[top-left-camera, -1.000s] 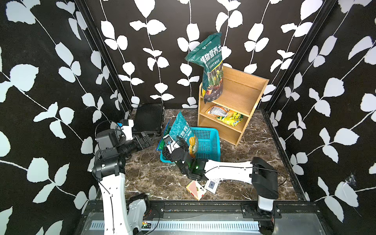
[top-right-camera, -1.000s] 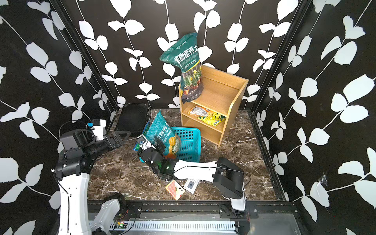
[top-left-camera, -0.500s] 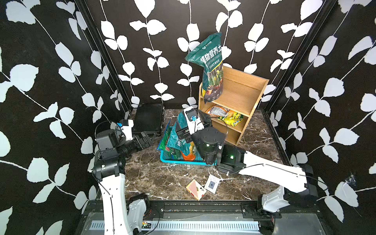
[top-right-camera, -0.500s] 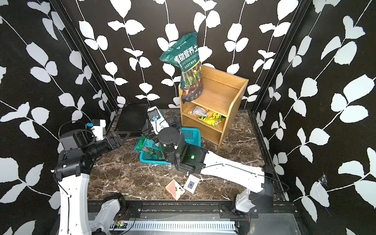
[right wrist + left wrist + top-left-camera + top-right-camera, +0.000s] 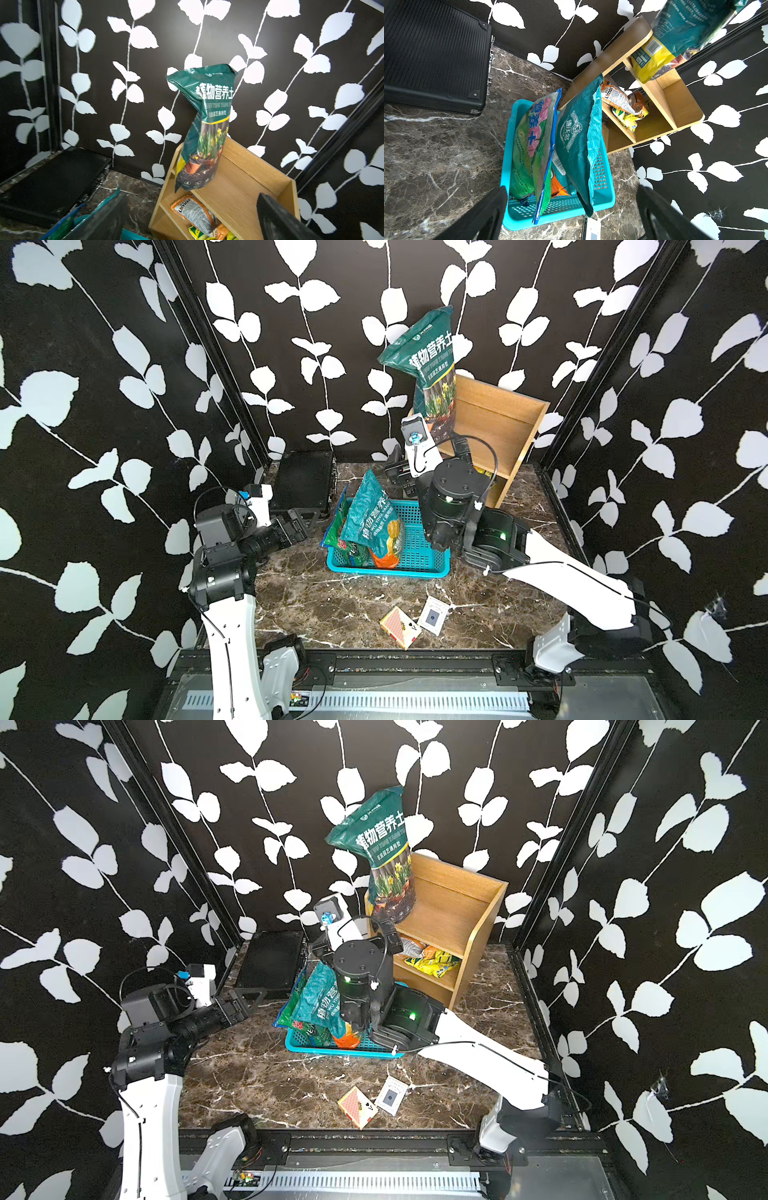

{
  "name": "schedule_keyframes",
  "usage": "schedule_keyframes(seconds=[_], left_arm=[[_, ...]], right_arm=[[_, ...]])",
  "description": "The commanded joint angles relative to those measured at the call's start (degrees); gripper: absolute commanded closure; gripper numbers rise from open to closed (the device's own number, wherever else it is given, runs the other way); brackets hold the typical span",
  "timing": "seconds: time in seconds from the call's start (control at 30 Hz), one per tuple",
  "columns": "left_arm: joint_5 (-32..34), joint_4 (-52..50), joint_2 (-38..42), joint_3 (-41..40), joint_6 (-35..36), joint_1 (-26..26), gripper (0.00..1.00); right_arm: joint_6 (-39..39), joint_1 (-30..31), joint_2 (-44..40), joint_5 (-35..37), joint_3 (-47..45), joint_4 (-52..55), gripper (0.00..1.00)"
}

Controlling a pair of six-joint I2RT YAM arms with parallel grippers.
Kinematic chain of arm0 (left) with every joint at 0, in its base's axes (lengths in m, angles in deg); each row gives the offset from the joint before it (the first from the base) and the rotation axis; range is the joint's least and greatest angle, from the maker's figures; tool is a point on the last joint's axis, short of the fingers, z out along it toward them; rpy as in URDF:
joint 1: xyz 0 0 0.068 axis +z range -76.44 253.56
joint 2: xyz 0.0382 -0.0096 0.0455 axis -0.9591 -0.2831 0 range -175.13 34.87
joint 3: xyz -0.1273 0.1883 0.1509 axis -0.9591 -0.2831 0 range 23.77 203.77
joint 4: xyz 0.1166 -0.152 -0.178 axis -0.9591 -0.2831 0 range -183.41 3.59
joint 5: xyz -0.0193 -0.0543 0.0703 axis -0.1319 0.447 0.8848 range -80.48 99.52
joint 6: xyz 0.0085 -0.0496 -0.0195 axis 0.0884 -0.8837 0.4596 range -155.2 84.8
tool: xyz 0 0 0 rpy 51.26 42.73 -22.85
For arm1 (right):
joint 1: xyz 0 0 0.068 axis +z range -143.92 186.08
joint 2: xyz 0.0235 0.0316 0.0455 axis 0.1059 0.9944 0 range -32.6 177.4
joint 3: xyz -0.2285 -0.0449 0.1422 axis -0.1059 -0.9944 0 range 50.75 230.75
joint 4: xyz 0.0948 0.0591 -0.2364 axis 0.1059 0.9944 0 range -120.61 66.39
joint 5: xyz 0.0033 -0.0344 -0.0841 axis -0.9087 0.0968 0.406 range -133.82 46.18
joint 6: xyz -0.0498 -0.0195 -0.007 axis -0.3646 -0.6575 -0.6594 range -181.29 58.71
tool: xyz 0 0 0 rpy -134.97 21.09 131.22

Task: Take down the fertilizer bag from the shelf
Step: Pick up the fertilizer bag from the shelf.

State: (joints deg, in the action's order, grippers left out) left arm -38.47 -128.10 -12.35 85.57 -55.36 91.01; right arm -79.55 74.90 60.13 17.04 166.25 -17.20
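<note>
The fertilizer bag (image 5: 432, 373) (image 5: 384, 857) (image 5: 205, 128), tall and dark green with daffodils printed on it, stands upright on the top tier of the light-wood shelf (image 5: 503, 423) (image 5: 457, 907) (image 5: 241, 182), at its left end, leaning on the wall. My right gripper (image 5: 430, 458) (image 5: 357, 936) (image 5: 191, 220) hovers in front of the shelf, lower than the bag and apart from it, open and empty. My left gripper (image 5: 303, 522) (image 5: 245, 998) (image 5: 571, 218) hangs open at the left, facing the basket. The left wrist view also shows the bag (image 5: 685, 25) and the shelf (image 5: 675, 99).
A turquoise basket (image 5: 419, 560) (image 5: 307, 1048) (image 5: 604, 199) with several bags standing in it lies under my right arm. Small packets (image 5: 432, 961) lie on the shelf's middle tier. A black case (image 5: 305, 483) is at the back left. A card box (image 5: 399, 626) and a card (image 5: 434, 614) are near the front edge.
My right arm has lifted away from the teal bag in the basket and swung back toward the shelf, its jaws widening. The left arm has not moved.
</note>
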Motion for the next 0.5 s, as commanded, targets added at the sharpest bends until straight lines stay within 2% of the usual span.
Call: schedule_keyframes(seconds=[0.0, 0.1, 0.2, 0.4, 0.47], left_arm=[[-1.0, 0.6, 0.0, 0.0, 0.0, 0.3, 0.01], [-1.8, 0.8, -0.4, 0.0, -0.1, 0.3, 0.01], [-1.0, 0.6, 0.2, -0.1, 0.0, 0.3, 0.01], [-1.0, 0.7, -0.4, 0.2, -0.1, 0.3, 0.01], [-0.2, 0.4, -0.5, 0.4, 0.0, 0.3, 0.01]], right_arm=[[1.8, -2.7, 1.5, -0.1, 4.4, 5.8, 0.00], [0.6, -5.2, 3.7, -0.9, 8.0, 6.8, 0.00], [2.8, -8.5, 7.5, -3.3, 13.9, 11.9, 0.00], [1.3, -14.2, 20.8, -6.2, 35.7, 21.6, 0.00], [-1.2, -15.2, 24.7, -6.4, 41.3, 21.5, 0.01]])
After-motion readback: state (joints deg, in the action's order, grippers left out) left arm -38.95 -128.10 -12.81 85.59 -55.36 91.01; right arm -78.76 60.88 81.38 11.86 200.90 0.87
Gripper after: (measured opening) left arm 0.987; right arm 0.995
